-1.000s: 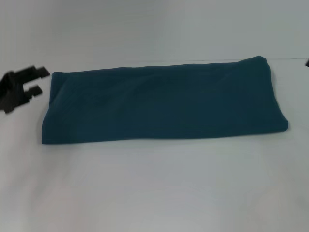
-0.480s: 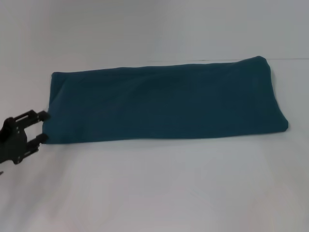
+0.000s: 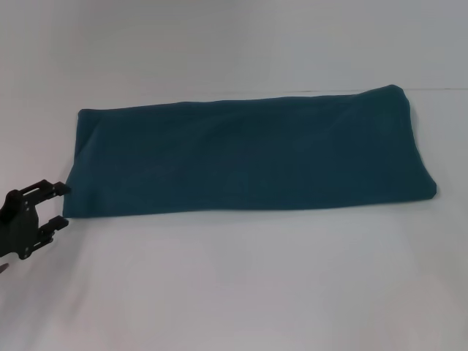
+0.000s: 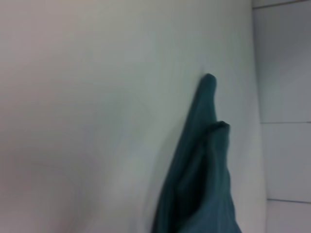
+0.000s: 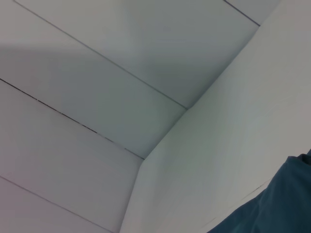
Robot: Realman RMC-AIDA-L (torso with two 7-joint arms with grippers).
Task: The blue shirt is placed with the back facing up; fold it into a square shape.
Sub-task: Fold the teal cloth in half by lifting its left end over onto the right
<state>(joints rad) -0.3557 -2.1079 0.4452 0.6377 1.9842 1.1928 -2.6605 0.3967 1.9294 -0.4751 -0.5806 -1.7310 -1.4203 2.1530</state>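
The blue shirt (image 3: 248,153) lies flat on the white worktop (image 3: 241,285), folded into a long horizontal band that runs across most of the head view. Its surface is plain teal with soft creases, and no lettering shows. The band's far right corner reaches a thin seam line in the worktop, while its near left corner sits towards the robot's left.

The left pincer (image 3: 60,205) hovers low at the left margin of the head view, just beside that near left corner. Its two black fingers are spread apart with clear space between them, and they hold nothing. The upper fingertip points at the shirt's left edge a little above the corner; the lower one sits just outside the corner over bare worktop. Whether either tip touches the cloth cannot be told from this angle.

From the left wrist view, the blue shirt (image 4: 201,179) appears as a narrow teal wedge seen edge-on, with two stacked layers of fabric visible at its end and pale worktop (image 4: 97,121) alongside.

The right pincer does not appear in the head view. The right wrist view shows only a corner of the blue shirt (image 5: 277,204) against the white worktop (image 5: 218,145), with the panelled wall (image 5: 87,77) behind it.
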